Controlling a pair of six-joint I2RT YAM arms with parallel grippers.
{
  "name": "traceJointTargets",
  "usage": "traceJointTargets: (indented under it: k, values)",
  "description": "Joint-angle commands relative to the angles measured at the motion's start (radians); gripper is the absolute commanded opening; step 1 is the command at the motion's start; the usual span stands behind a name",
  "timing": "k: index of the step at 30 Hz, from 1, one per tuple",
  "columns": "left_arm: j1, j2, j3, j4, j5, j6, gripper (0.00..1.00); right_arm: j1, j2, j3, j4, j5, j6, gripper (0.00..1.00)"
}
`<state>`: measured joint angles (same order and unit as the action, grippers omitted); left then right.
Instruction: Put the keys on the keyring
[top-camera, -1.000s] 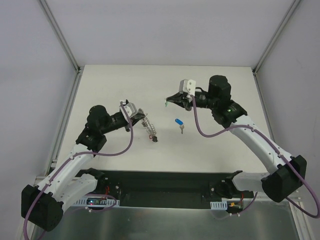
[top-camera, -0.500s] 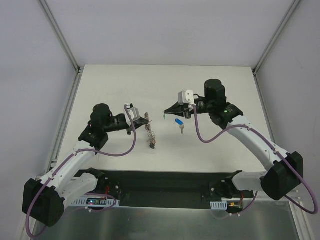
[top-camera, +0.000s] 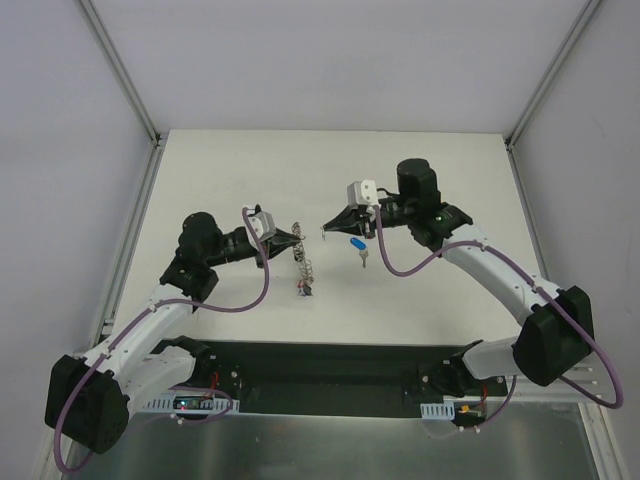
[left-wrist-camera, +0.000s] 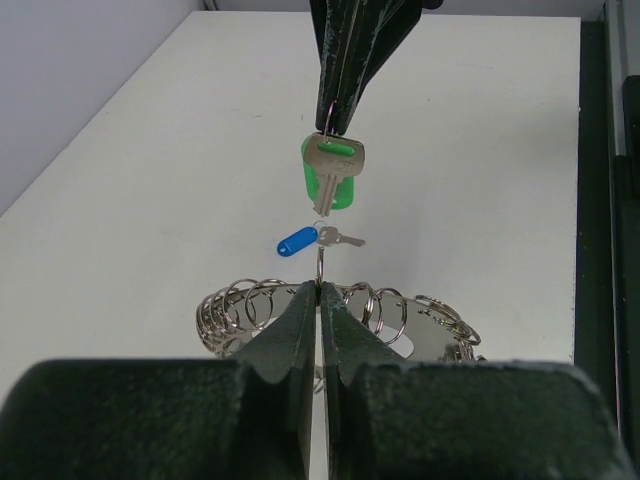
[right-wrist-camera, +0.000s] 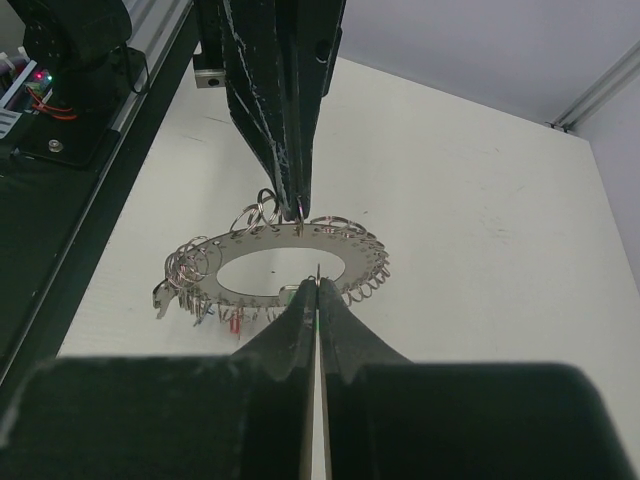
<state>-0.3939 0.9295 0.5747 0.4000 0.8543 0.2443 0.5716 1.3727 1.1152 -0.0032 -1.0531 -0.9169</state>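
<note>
- The keyring (right-wrist-camera: 345, 258) is a flat band of silvery metal, smooth with a dull sheen. The small wire loops round its rim are brighter and glossier.
- The green-tagged key (left-wrist-camera: 333, 158) is pale metal with a soft shine, and its tag is smooth, glossy plastic.
- The blue-tagged key (left-wrist-camera: 300, 240) has a shiny metal blade and a glossy plastic tag.
- The left hand (left-wrist-camera: 319, 292) and right hand (right-wrist-camera: 317, 287) have dark, matt, plastic-looking fingers with pale scuffs.
- The desk (left-wrist-camera: 130, 170) is off-white, matt and smooth.
</note>
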Motion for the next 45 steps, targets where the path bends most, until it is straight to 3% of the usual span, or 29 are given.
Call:
traceJointTargets:
  k: [1,45]
  values:
    - [-0.010,0.014,-0.018,0.218,0.020,-0.112,0.00,0.014,0.012,0.021,0.046,-0.033,-0.020,0.01]
    - [-0.020,0.042,-0.001,0.224,0.075,-0.129,0.00,0.077,0.062,0.040,-0.041,0.021,-0.142,0.01]
